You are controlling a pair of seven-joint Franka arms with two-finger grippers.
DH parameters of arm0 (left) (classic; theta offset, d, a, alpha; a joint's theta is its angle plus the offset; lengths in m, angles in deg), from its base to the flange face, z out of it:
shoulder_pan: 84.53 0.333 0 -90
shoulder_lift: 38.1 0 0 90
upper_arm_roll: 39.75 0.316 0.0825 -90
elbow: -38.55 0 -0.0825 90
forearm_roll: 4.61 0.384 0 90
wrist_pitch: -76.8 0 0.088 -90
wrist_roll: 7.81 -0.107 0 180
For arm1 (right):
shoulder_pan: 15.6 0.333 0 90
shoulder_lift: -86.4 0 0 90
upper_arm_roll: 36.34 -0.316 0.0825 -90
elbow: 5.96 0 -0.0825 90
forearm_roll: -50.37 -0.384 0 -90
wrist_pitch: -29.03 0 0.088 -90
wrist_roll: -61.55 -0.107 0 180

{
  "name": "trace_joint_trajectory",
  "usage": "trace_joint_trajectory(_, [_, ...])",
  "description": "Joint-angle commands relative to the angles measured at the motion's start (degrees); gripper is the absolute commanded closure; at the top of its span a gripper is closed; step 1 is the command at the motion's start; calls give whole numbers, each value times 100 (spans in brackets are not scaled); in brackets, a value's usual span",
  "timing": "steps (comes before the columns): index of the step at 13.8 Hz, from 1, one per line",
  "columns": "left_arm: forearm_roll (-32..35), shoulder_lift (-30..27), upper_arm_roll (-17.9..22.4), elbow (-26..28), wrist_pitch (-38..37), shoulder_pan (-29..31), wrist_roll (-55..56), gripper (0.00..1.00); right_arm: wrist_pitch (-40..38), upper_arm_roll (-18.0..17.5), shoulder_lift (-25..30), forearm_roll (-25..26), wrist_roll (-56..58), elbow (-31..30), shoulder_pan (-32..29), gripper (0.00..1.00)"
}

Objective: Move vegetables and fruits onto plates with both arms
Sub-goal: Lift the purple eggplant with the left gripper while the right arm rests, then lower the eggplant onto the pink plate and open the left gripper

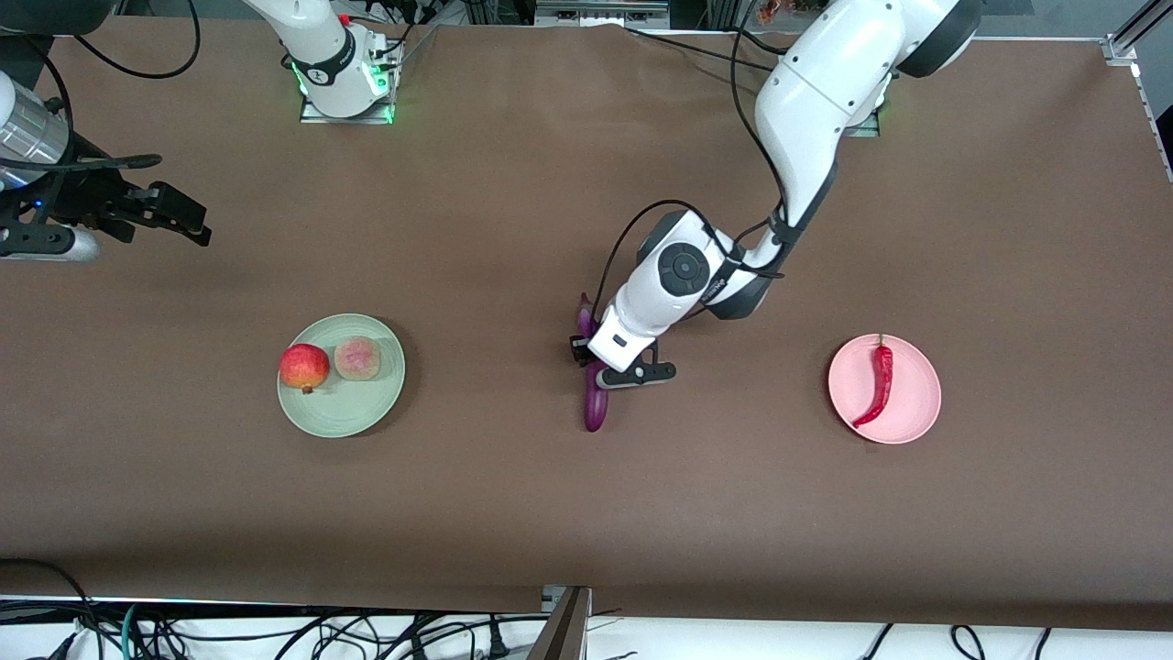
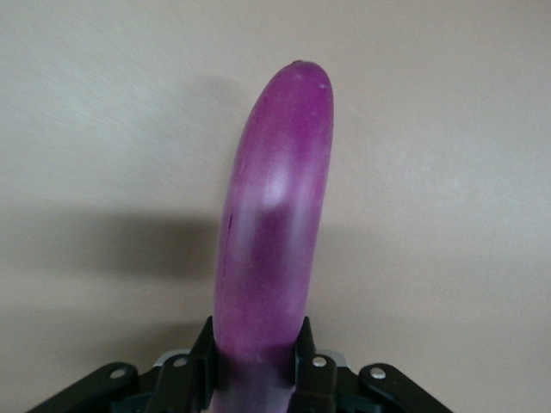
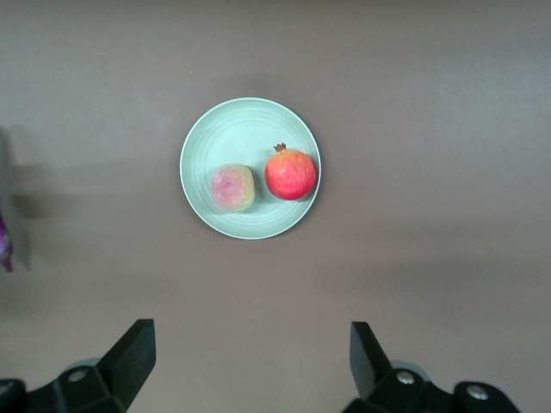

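brown tabletop; at frame centre the left gripper (image 1: 597, 374) clamps the eggplant (image 1: 594, 408) near its middle. right gripper (image 3: 250, 361) waits, spread, upper left.

A high front camera faced the arms across the table (image 1: 513, 513); the right wrist camera looked down on the green plate (image 3: 225, 138), shared with it.

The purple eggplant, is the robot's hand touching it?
Touching. In the left wrist view both fingers of the left gripper press against the sides of the eggplant, no gap showing.
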Motion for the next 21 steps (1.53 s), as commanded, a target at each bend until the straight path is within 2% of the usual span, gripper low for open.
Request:
trace_joint_trajectory(1, [-120,-764,-1,102,-1266,300,-195,100,-47,-131,-29,91,58,167,-129,0])
trace_joint_trajectory(5, [-129,-1468,7,146,-3419,1204,-1186,100,-12,-122,-29,161,40,203,-129,0])
trace_joint_trajectory(7, [-76,-1688,8,172,-3950,1862,-1626,100,-38,-131,-29,161,23,203,-120,0])
trace_joint_trajectory(11, [-24,-1935,43,584,-3978,3102,-2759,100,-12,-140,-55,135,-56,203,-111,0])
trace_joint_trajectory(13, [614,-1892,51,822,-3864,3464,-2999,100,-12,-140,-73,161,14,203,-111,0])
trace_joint_trajectory(14, [931,-1848,43,962,-3681,3622,-3156,100,-21,-140,-64,161,23,203,-103,0])
trace_joint_trajectory(17, [1320,-1681,51,1445,-3039,4009,-3526,100,-47,-140,-73,161,23,203,-120,0])
trace_joint_trajectory(20, [1330,-1655,43,1921,-2249,4089,-3509,100,-21,-122,-90,170,23,203,-129,0])
trace_joint_trajectory(21, [1295,-1602,43,1896,-2177,4089,-3509,67,-30,-131,-90,179,23,203,-129,0])
